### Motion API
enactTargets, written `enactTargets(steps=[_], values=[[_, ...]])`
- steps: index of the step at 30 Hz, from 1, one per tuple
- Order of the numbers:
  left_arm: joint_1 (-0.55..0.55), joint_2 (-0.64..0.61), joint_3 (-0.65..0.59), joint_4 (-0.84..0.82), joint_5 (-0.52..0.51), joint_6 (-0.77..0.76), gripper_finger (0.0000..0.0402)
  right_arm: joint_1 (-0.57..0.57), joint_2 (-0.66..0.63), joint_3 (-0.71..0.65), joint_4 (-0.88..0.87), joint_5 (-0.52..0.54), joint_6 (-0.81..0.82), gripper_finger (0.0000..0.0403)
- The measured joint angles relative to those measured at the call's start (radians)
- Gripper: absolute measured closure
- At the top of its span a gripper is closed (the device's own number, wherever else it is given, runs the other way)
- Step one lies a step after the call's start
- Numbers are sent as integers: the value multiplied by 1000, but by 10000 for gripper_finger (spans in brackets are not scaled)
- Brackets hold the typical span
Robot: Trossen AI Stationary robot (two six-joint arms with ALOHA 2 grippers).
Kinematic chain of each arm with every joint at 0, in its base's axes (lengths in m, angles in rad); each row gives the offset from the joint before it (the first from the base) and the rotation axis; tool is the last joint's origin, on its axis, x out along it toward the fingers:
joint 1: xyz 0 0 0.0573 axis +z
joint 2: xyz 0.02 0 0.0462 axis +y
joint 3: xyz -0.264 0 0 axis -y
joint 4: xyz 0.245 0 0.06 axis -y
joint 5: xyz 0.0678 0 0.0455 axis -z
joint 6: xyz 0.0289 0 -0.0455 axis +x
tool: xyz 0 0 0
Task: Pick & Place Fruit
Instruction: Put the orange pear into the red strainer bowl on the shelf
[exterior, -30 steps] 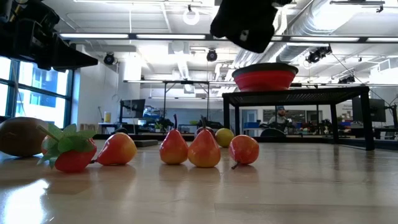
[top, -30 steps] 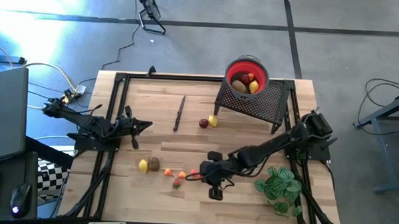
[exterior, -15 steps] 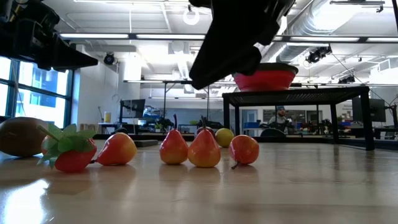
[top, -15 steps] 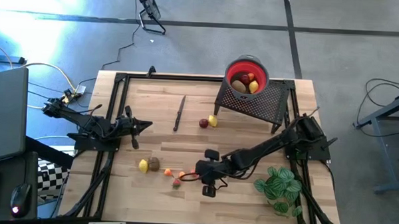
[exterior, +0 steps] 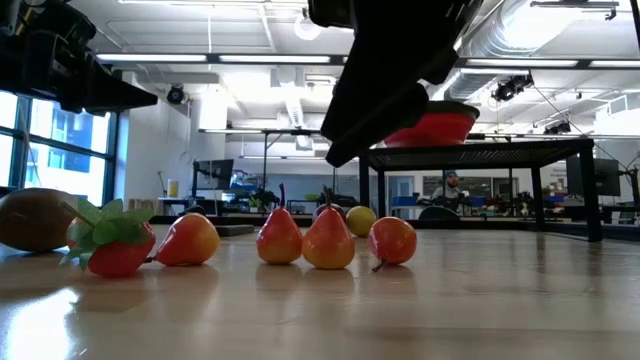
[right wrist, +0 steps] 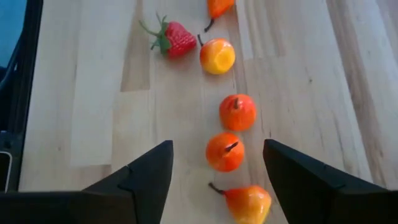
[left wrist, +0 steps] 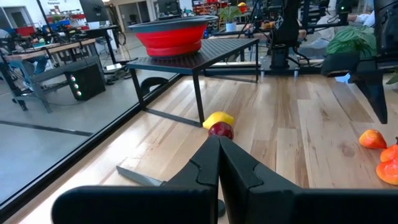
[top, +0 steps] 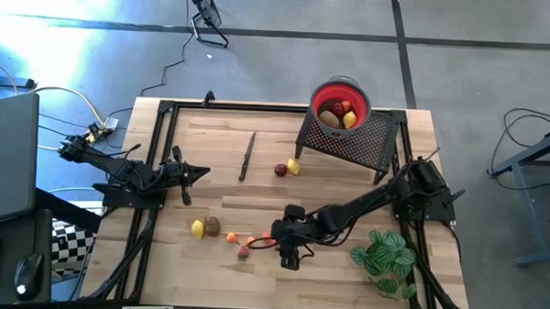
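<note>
A loose row of small fruit lies on the wooden table near its front edge: a strawberry (right wrist: 177, 38), a yellow-orange piece (right wrist: 217, 56), two orange round ones (right wrist: 237, 112) (right wrist: 224, 152) and a pear (right wrist: 249, 200). My right gripper (right wrist: 217, 146) hangs open above that row (top: 250, 241), slanting down, a finger on either side of the nearer orange one without touching it. A yellow piece (top: 197, 228) and a brown one (top: 212, 226) lie further left. My left gripper (left wrist: 219, 140) waits shut at the table's left (top: 201, 175).
A red bowl (top: 341, 104) holding fruit stands on a black mesh stand (top: 349, 143) at the far right. A red and a yellow fruit (top: 287, 169) lie before it. A dark knife (top: 247, 155) lies mid-table and a green plant (top: 386, 255) at the front right.
My right gripper has come down toward the row of fruit, shifted a little toward the table's left edge and tipped further downward, and its fingers have spread open. The fruit has stayed where it was.
</note>
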Motion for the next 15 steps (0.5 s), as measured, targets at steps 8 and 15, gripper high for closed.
enactTargets(steps=[8,15], values=[[0,0,0,0,0,0,402,-17,11,0,9,-2,0,166],[0,0,-1,-1,0,0,402,-17,74,0,22,-12,-1,167]])
